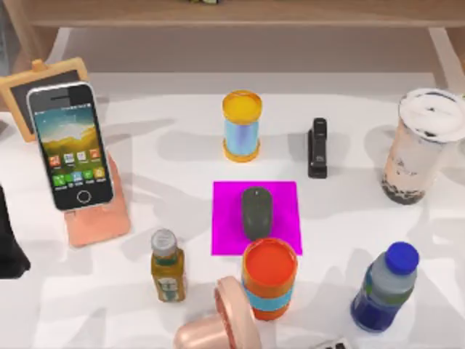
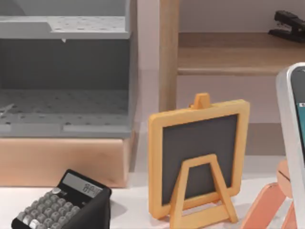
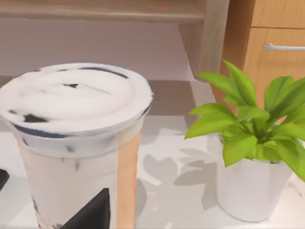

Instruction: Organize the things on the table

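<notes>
Mouse: the mouse [image 1: 256,211] lay centred on a magenta mat [image 1: 225,200], a spot that looked meant for it.
Phone: the phone [image 1: 70,145] leaned upright on a pink stand [image 1: 102,222], well left of the mouse and seemingly already sorted.
Cup: the cup [image 1: 423,145] stood upright on the table [image 1: 182,167], far right of the mouse, lid on, with pale tea and dark pearls inside.
Canisters: one orange canister [image 1: 241,125] stood behind the mouse, another [image 1: 269,278] just in front, both closed.
Bottles: a blue-capped bottle [image 1: 385,287] stood right and nearer; a small amber bottle [image 1: 167,265] stood left and nearer.
Stapler: the stapler [image 1: 317,147] lay between mouse and cup.
Pincers: neither arm's pincer could be judged; I cannot tell their state.
</notes>
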Tool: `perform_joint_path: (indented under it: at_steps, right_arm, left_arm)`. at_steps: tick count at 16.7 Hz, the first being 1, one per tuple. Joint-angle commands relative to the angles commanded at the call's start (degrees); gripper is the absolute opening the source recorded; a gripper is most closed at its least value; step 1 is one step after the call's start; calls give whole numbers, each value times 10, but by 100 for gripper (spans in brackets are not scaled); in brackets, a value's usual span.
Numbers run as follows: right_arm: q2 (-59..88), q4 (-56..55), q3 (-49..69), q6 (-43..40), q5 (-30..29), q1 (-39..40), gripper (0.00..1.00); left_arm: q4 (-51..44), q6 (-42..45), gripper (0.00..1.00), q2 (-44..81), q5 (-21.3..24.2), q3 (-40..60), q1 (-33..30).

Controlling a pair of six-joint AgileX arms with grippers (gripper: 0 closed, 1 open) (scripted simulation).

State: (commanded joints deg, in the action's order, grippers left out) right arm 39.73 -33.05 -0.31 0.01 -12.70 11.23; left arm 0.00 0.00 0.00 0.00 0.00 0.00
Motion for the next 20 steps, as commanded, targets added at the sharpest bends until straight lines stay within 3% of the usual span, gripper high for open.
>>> perform_joint_path:
  at_steps: [6,10,20]
  right_arm:
    - [388,-230,47,31,-68,86,100]
    - [555,-342,113,48,-103,119,100]
    - [633,-401,171,55,-127,126,100]
  left_arm:
    - [0,0,100,0,0,0,0]
    - [0,0,100,0,0,0,0]
    - [0,0,100,0,0,0,0]
